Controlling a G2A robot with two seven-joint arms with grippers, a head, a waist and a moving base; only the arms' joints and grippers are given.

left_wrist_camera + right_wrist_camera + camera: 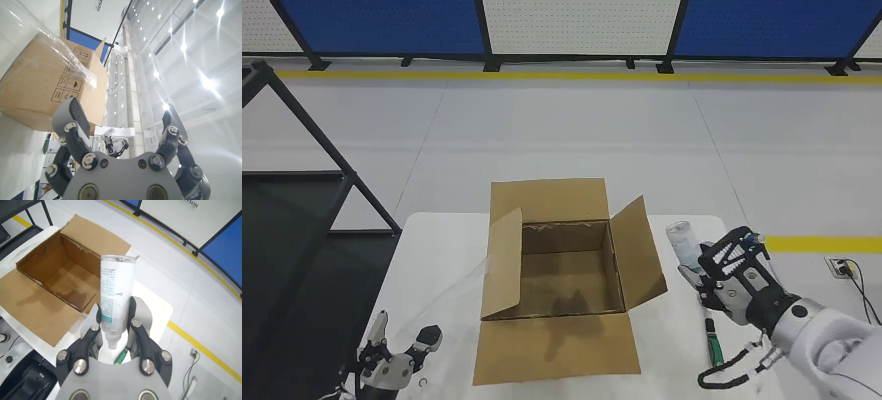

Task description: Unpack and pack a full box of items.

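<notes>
**Bottle** (116, 291): held just outside the right flap of the box (554, 345), above the counter (437, 260) and not yet over the opening. Its long axis runs straight out from the right hand (115, 308), cap toward the wrist and base away. The fingers are closed on its body near the cap. The empty box cavity lies to the robot's left of the bottle, so packing would likely carry it that way.

**Left hand** (122, 109): beyond the box's left side, spread wide, holding nothing.
</notes>
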